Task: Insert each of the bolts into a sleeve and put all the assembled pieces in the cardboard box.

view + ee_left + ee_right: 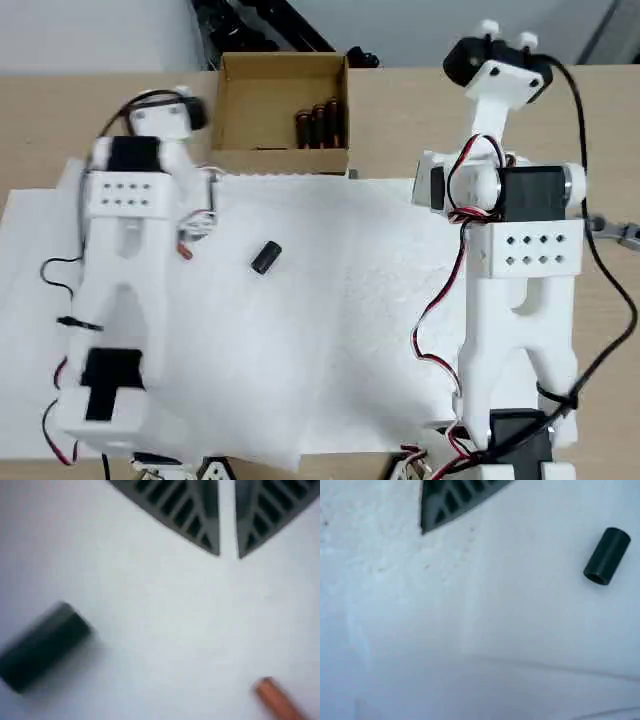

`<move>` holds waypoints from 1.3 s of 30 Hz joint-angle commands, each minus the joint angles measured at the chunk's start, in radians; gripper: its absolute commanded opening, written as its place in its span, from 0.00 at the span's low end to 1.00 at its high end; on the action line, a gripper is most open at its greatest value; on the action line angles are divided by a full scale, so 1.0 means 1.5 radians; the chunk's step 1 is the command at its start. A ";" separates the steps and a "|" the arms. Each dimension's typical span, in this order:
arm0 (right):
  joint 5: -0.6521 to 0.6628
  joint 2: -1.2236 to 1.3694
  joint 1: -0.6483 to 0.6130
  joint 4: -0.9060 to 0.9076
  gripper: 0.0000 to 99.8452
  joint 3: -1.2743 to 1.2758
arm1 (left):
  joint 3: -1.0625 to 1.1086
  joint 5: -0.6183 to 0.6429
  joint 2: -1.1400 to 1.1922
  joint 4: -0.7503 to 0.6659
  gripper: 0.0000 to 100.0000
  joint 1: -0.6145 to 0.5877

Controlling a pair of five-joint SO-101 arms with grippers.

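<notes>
A black sleeve [265, 257] lies on its side on the white foam sheet [340, 330], between the two arms; it also appears as the sleeve [42, 647] and the sleeve [607, 555] in the wrist views. A copper-coloured bolt [277, 700] lies on the foam close to my left arm, seen from above as the bolt [185, 250]. My left gripper [229, 556] hovers over the foam with its fingers nearly together and nothing between them. My right gripper [432, 188] hangs over the foam's far right side; one finger [455, 500] shows, far from the sleeve. The cardboard box [232, 110] holds several assembled pieces [318, 125].
The cardboard box stands at the table's back, just beyond the foam sheet's far edge. Red and black cables [445, 300] hang along the right arm. The foam between the arms is bare apart from the sleeve and bolt.
</notes>
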 commanded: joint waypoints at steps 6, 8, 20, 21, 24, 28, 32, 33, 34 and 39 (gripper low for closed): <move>-0.006 -0.024 -0.025 0.007 0.30 -0.010 | -0.030 0.062 0.092 0.005 0.01 -0.088; -0.006 -0.024 -0.049 0.007 0.30 0.015 | -0.030 0.080 0.103 -0.018 0.01 -0.095; -0.010 -0.025 -0.178 -0.057 0.30 0.140 | -0.029 0.223 0.119 -0.155 0.07 -0.096; -0.025 -0.024 -0.191 -0.060 0.30 0.141 | -0.029 0.227 0.119 -0.162 0.07 -0.096; -0.066 -0.023 -0.226 -0.090 0.30 0.157 | -0.028 0.237 0.119 -0.178 0.07 -0.097; -0.071 -0.023 -0.258 -0.148 0.30 0.215 | -0.028 0.260 0.119 -0.195 0.07 -0.097; -0.072 -0.024 -0.276 -0.185 0.30 0.262 | -0.028 0.277 0.119 -0.195 0.07 -0.098; -0.072 -0.024 -0.276 -0.191 0.30 0.268 | -0.028 0.280 0.119 -0.195 0.07 -0.098; -0.072 -0.024 -0.276 -0.196 0.30 0.272 | -0.028 0.283 0.119 -0.195 0.07 -0.098; -0.072 -0.024 -0.276 -0.202 0.30 0.284 | -0.030 0.282 0.148 -0.207 0.07 -0.105</move>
